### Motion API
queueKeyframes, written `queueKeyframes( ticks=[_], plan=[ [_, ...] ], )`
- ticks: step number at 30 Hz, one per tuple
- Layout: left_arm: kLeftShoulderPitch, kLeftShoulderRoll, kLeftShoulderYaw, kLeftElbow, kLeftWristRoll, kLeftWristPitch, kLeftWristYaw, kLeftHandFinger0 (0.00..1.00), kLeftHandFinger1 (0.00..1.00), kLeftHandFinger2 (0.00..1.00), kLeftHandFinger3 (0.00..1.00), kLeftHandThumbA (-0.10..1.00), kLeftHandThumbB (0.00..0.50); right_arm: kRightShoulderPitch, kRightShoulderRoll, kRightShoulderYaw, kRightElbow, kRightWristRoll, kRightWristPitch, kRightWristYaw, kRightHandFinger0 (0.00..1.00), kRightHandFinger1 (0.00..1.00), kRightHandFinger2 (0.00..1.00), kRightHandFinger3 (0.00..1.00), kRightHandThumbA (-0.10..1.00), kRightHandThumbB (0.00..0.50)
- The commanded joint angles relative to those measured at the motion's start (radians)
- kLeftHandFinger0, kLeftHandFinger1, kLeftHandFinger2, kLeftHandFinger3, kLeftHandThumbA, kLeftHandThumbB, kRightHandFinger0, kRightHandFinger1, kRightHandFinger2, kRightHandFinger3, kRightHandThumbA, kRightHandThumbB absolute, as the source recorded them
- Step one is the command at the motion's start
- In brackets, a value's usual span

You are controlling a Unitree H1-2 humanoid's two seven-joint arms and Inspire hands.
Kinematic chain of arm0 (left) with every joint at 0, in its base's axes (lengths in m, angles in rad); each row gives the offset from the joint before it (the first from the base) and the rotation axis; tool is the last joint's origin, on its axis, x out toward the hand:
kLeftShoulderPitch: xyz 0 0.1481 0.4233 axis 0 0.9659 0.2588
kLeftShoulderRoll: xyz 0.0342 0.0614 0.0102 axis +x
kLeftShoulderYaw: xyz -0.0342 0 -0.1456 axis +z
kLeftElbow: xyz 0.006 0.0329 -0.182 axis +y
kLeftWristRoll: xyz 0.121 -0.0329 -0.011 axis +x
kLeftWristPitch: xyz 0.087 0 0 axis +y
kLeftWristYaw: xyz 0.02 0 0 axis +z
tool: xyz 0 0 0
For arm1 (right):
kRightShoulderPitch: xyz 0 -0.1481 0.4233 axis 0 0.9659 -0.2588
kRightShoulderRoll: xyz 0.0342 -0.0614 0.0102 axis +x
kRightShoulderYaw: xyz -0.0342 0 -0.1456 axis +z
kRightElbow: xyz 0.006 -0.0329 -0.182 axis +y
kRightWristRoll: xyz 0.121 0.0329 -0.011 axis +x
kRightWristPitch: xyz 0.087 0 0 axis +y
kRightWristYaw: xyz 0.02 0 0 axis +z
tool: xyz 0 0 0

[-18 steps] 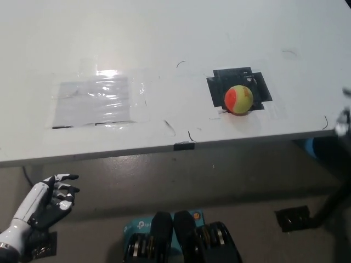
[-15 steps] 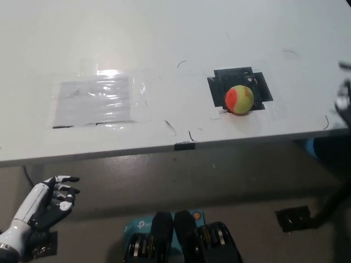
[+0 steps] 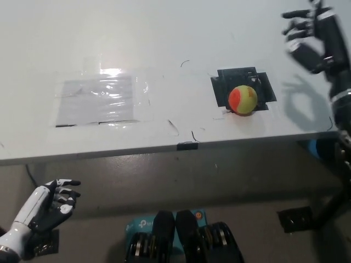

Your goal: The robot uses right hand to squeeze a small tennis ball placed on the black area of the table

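Risen into view above the desk (image 3: 164, 33), right hand (image 3: 313, 38) hangs open, empty. Ball (image 3: 243, 99) lies below-left on black patch (image 3: 258, 82): light, springy, rolls easily; wrap it from above. Left hand (image 3: 46, 203) rests low.

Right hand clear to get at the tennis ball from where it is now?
Probably yes. The right hand is open above the table's right side, and nothing lies between it and the tennis ball on the black tape patch. The left hand rests below the table's edge.
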Motion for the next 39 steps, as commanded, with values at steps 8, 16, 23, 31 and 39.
queueKeyframes(
  ticks=[8, 16, 23, 31, 39],
  plan=[
    [-0.012, 0.016, 0.007, -0.024, 0.014, -0.019, -0.011, 0.35, 0.47, 0.59, 0.70, 0.45, 0.074, -0.133, -0.073, 0.235, 0.126, -0.184, 0.159, 0.154, 1.00, 1.00, 1.00, 1.00, 0.62, 0.500],
    [-0.005, 0.014, 0.007, -0.034, 0.014, -0.013, -0.017, 0.36, 0.46, 0.59, 0.69, 0.44, 0.080, -0.158, -0.028, 0.287, 0.298, -0.247, 0.113, 0.092, 1.00, 1.00, 1.00, 1.00, 0.70, 0.500],
    [-0.021, 0.013, 0.005, -0.039, 0.016, 0.001, -0.022, 0.36, 0.48, 0.59, 0.68, 0.41, 0.058, -0.162, 0.044, 0.305, 0.467, -0.273, 0.077, 0.066, 1.00, 1.00, 1.00, 1.00, 0.63, 0.500],
    [-0.031, 0.012, 0.006, -0.029, 0.009, -0.003, -0.030, 0.39, 0.49, 0.61, 0.71, 0.41, 0.065, -0.138, 0.114, 0.310, 0.559, -0.282, 0.044, 0.043, 1.00, 1.00, 1.00, 1.00, 0.55, 0.459],
    [-0.056, 0.009, -0.001, -0.021, 0.024, -0.027, -0.024, 0.34, 0.46, 0.57, 0.68, 0.44, 0.053, -0.153, 0.131, 0.275, 0.625, -0.244, -0.121, 0.022, 1.00, 1.00, 1.00, 1.00, 0.28, 0.273]
  ],
)
